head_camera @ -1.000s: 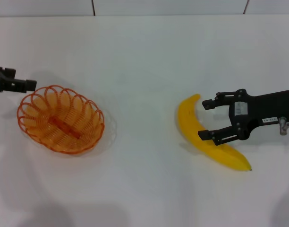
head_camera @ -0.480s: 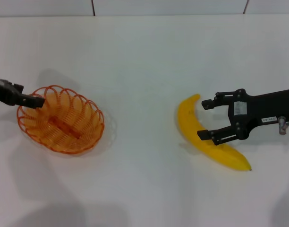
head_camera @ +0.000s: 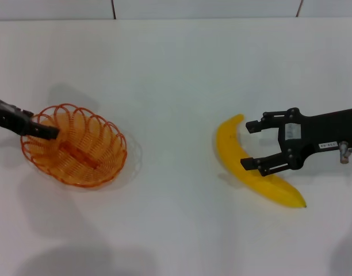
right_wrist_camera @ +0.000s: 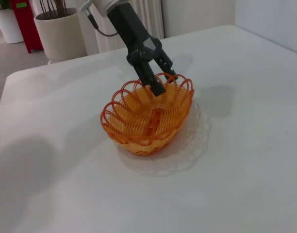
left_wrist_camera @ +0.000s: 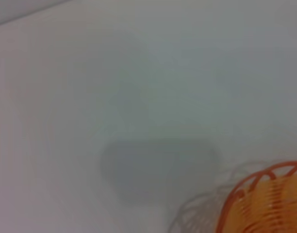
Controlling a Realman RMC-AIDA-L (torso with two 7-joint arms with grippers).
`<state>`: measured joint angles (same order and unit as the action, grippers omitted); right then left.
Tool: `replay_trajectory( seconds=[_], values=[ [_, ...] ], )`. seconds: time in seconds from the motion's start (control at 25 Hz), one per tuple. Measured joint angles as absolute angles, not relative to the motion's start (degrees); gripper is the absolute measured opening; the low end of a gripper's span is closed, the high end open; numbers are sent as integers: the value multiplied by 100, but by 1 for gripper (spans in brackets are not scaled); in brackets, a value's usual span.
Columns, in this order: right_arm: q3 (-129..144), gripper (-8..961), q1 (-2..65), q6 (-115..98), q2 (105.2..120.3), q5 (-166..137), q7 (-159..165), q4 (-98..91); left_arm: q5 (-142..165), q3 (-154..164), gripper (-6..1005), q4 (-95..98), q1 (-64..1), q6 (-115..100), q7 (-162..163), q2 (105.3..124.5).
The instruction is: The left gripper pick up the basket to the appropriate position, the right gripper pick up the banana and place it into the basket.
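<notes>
**Q:** Orange wire — how will the basket (head_camera: pixel 74 145) handle, and where should it be held?

**A:** It sits at the left of the white table (head_camera: pixel 176 75). It looks light and stiff but open, so the scalloped rim is probably the best hold: one finger inside, one outside.

**Q:** Where is the left hand (right_wrist_camera: pixel 159 81)?

**A:** It reaches in low from the left edge, slanting down, at the basket's left rim. Its fingers are parted, apparently straddling the rim, not yet pinching it.

**Q:** And the banana (head_camera: pixel 249 167)?

**A:** It lies well to the right, smooth and curved, likely slippery. Its thick middle seems safest. The right hand (head_camera: pixel 251 145) comes in slanting down from the right, fingers spread over the banana's middle.
</notes>
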<state>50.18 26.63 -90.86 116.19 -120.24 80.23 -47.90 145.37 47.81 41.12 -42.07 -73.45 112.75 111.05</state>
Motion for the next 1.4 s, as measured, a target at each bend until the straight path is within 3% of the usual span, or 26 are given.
replay_trajectory(
  seconds=[0.64,0.76,0.96,1.4],
  values=[
    [5054,892,2663,-8940,11619,-12023,8012,-4743,14584,4781,765,4113,-4209,-7149,11242,11171],
    [5054,892,2675,-8938,11619,-12023,7998,-4714,14586,4781,526,4110,-4211,-7147,11241,11170],
    [5054,892,2684,-8933,11619,-12023,7990,-4710,14596,4785,281,4107,-4210,-7145,11222,11172],
    [5051,893,2653,-8929,11619,-12023,7993,-4703,14400,4743,99,4383,-4183,-7466,11198,11176]
  ],
)
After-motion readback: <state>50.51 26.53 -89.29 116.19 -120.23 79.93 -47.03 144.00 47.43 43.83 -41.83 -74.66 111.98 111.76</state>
